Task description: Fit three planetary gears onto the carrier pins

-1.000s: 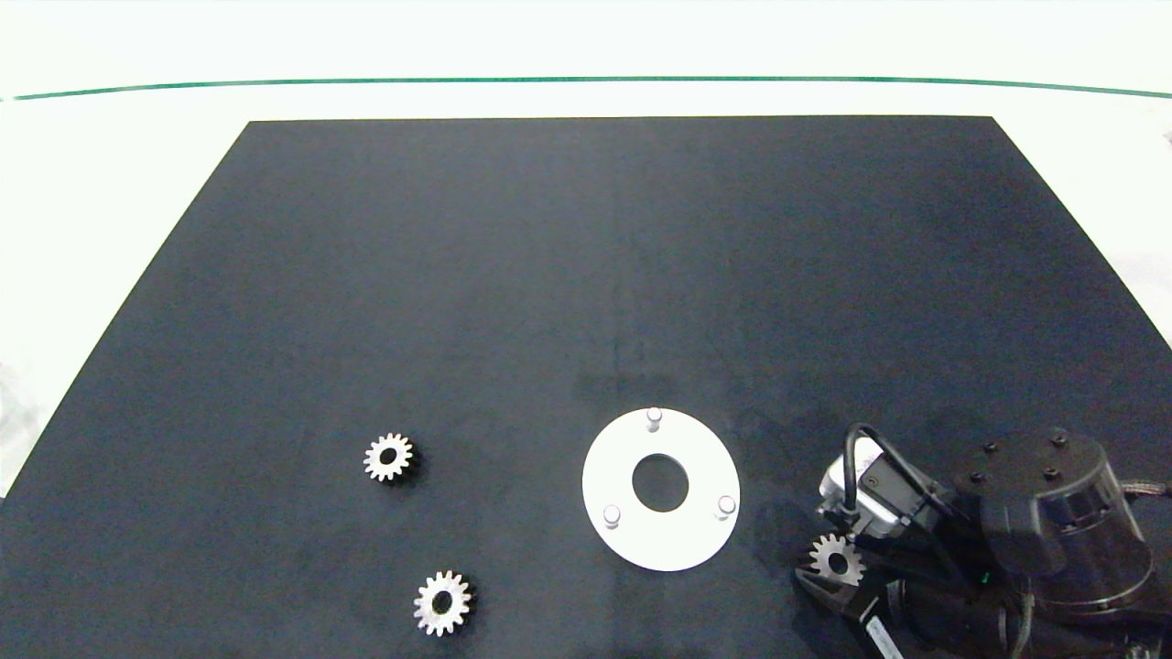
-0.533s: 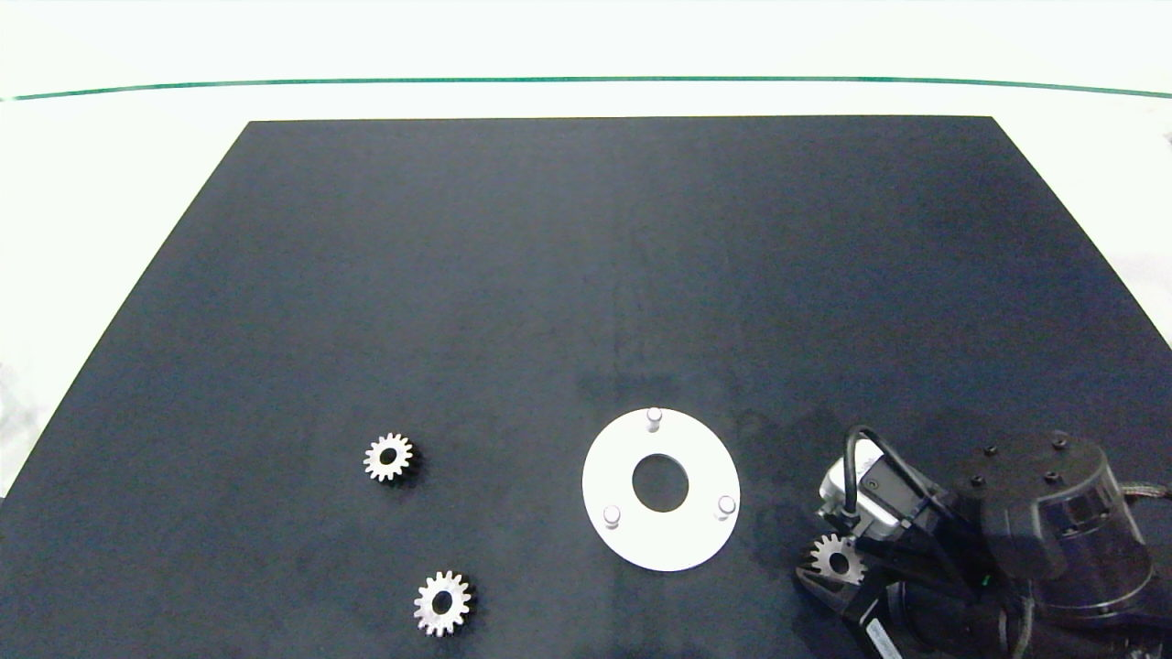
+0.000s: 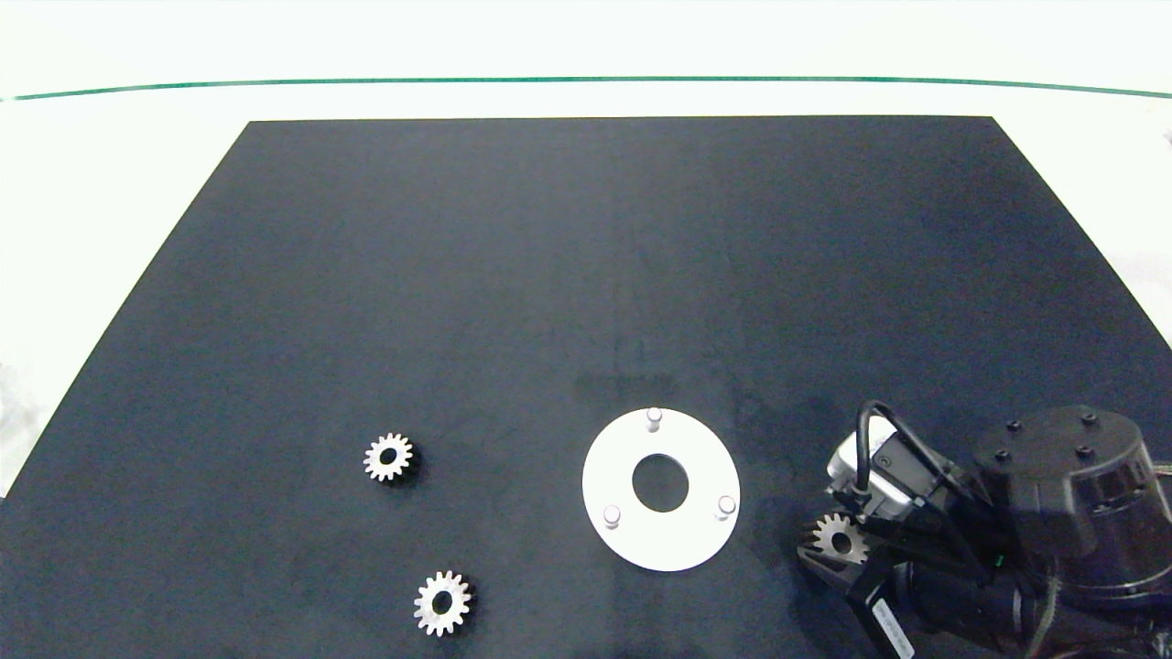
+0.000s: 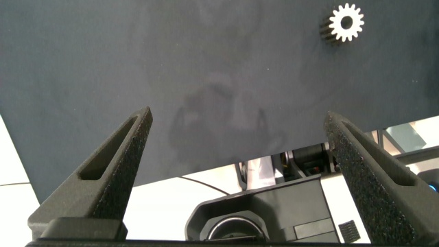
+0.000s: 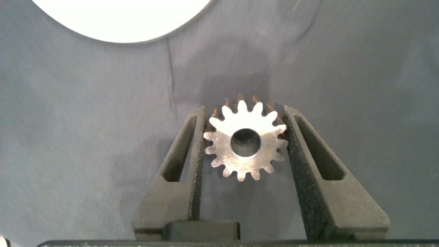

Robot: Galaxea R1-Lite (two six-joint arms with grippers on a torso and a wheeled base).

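While my right gripper (image 5: pixel 245 143) pinches one gear (image 5: pixel 245 143) by its teeth at the lower right of the head view, just right of the white disc (image 3: pixel 661 549), slip worries me: tilt it and the bore jams on a pin (image 3: pixel 726 504). Two gears (image 3: pixel 388 457) wait lower left. Left gripper (image 4: pixel 236 147) hangs spread wide.

Between your right gripper (image 3: pixel 829 549) and the white disc (image 3: pixel 682 545) lay bare mat (image 3: pixel 549 256); only three pins (image 3: pixel 726 504) stood up.
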